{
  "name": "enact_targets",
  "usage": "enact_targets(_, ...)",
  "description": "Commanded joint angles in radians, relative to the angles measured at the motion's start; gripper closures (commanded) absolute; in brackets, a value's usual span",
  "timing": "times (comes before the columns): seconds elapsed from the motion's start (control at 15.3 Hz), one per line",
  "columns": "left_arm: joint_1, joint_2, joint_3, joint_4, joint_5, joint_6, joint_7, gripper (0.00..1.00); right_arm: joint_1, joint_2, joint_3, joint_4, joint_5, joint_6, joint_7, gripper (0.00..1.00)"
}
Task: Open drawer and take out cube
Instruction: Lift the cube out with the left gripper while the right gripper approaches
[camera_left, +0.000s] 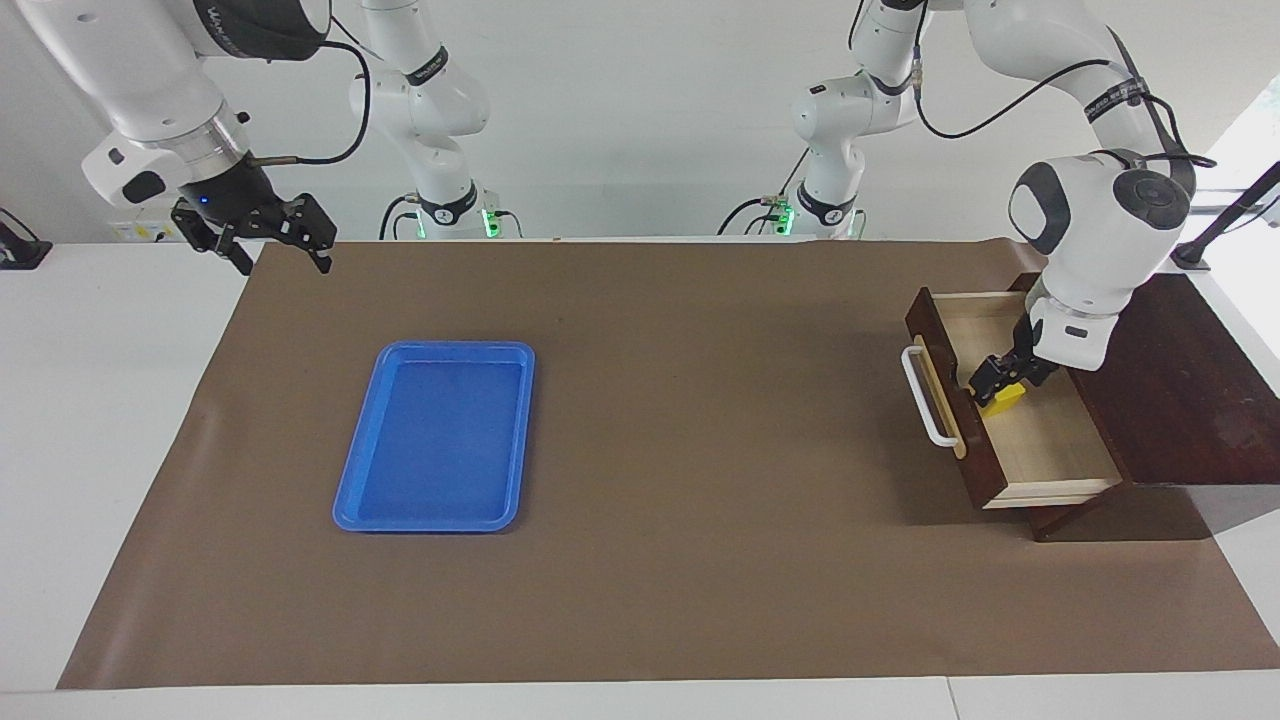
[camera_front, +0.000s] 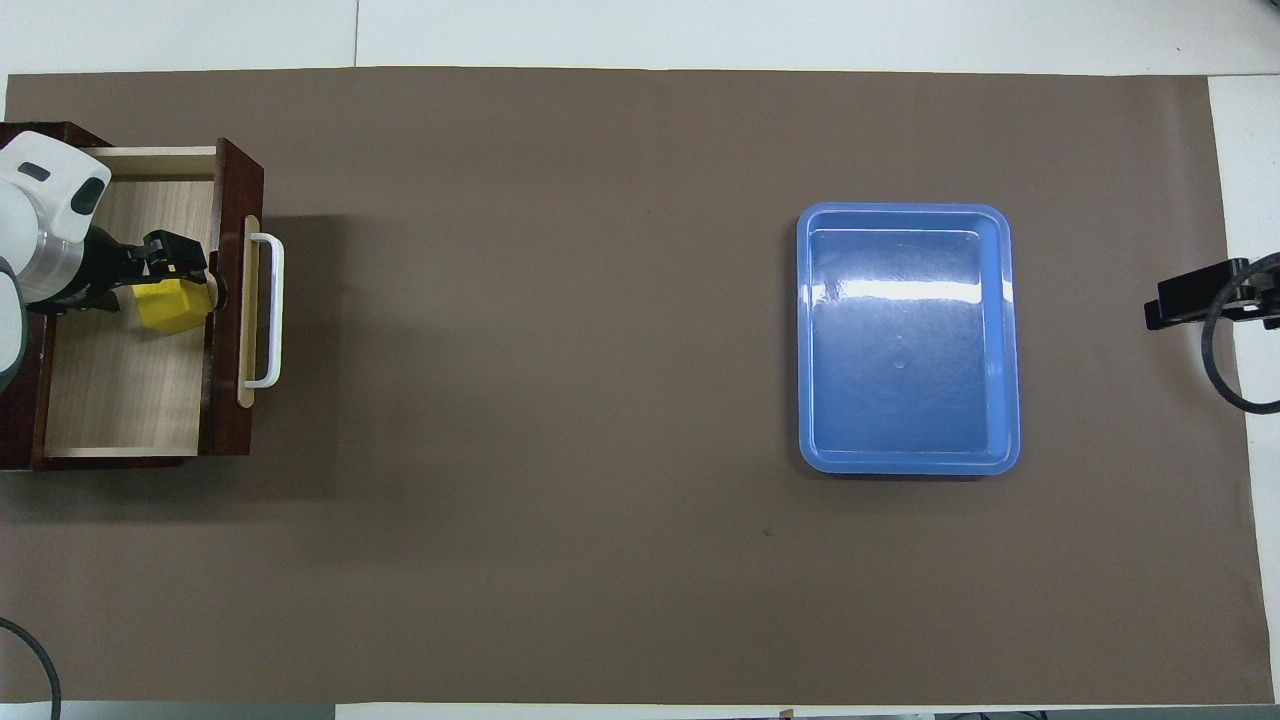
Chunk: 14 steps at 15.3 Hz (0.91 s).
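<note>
Drawer (camera_left: 1040, 440) stands pulled out of its dark wooden box (camera_left: 1170, 380) at the left arm's end of the table, its pale interior open to view and its white bar handle (camera_left: 925, 395) facing the middle of the brown mat (camera_left: 680, 480); the cube (camera_left: 1003, 399), small and bright yellow, sits inside the drawer, close against the inner face of the drawer front and somewhat toward the robots' end of the compartment; the left gripper (camera_left: 1003, 378) reaches down into the drawer and sits right at the cube, its dark fingers lying over the cube's upper part in both views, with most of the yellow block showing just below them in the overhead view (camera_front: 170, 305); whether the fingers already press on the cube or only straddle it cannot be told; the cube appears to rest on the drawer floor; the right gripper (camera_left: 270, 235) waits in the air over the mat's edge at the right arm's end of the table, its jaws spread wide and holding nothing; a flat blue tray (camera_left: 437, 437) lies on the mat toward the right arm's end, well apart from the drawer, with nothing in it.
</note>
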Motion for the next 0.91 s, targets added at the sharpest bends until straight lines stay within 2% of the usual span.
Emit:
enact_targets(0.0,0.003,-0.018,-0.002,-0.023,-0.012,0.015,-0.021,0.79,-0.01,-0.006,0.002,-0.005,0.003,-0.001,0.007,0.0)
enact_targets(0.07,-0.004,-0.015,-0.002,-0.014,-0.012,0.004,-0.023,0.95,-0.01,-0.006,0.002,-0.006,0.008,0.0,0.013,0.0)
enact_targets(0.13,-0.007,-0.012,-0.002,0.009,-0.012,-0.02,-0.024,1.0,-0.01,-0.006,0.004,-0.014,0.019,0.002,0.037,0.0)
enact_targets(0.2,-0.007,0.005,-0.002,0.061,-0.012,-0.057,-0.026,1.0,-0.009,-0.007,0.005,-0.028,0.023,0.012,0.08,0.0)
enact_targets(0.33,-0.016,0.049,-0.005,0.226,-0.012,-0.196,-0.027,1.0,0.002,-0.007,0.005,-0.048,0.089,0.022,0.203,0.0)
enact_targets(0.46,-0.053,0.063,-0.005,0.344,-0.018,-0.296,-0.09,1.0,0.006,0.002,0.01,-0.054,0.147,0.023,0.345,0.0)
enact_targets(0.59,-0.108,0.048,-0.011,0.371,-0.053,-0.327,-0.269,1.0,0.039,0.028,0.01,-0.055,0.227,0.032,0.509,0.0)
enact_targets(0.72,-0.185,0.028,-0.014,0.371,-0.081,-0.329,-0.548,1.0,0.062,0.054,0.01,-0.055,0.319,0.072,0.68,0.0)
enact_targets(0.85,-0.301,0.01,-0.014,0.341,-0.089,-0.329,-0.802,1.0,0.111,0.095,0.01,-0.055,0.391,0.13,0.839,0.0)
